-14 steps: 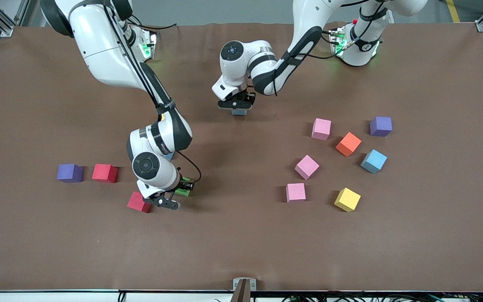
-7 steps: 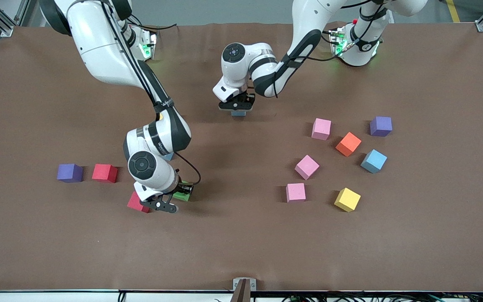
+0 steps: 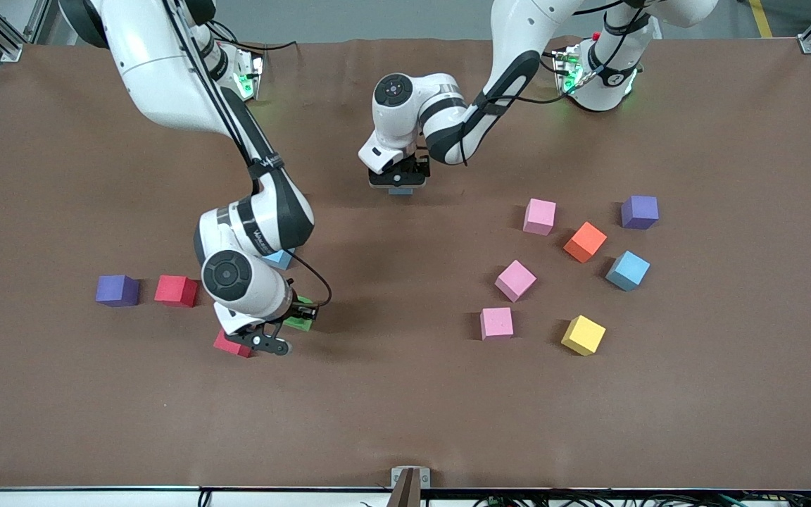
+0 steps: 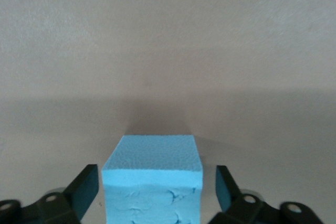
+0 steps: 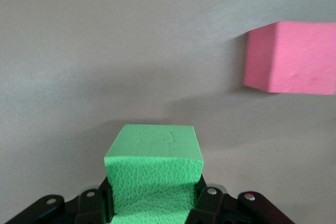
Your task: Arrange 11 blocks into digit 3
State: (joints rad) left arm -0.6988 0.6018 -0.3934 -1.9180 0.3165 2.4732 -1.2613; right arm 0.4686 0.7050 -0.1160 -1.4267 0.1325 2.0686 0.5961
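Left gripper [image 4: 156, 190] jaws stand wide, clear of both sides of my light blue block [image 4: 152, 182], set on the table toward the bases. Right gripper [image 5: 155, 203] pinches the green block [image 5: 154, 174] near the red block [image 5: 291, 59]. Foam: light, soft, grippy; I take flat side faces.

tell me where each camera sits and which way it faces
Front view: high across the table, facing both arms and the scattered blocks; right gripper, left gripper.
Left wrist view: on the left wrist, looking down past open fingers at the light blue block.
Right wrist view: on the right wrist; the green block is clamped, a red block beside.
Shared: the green block shows in front and right wrist views.
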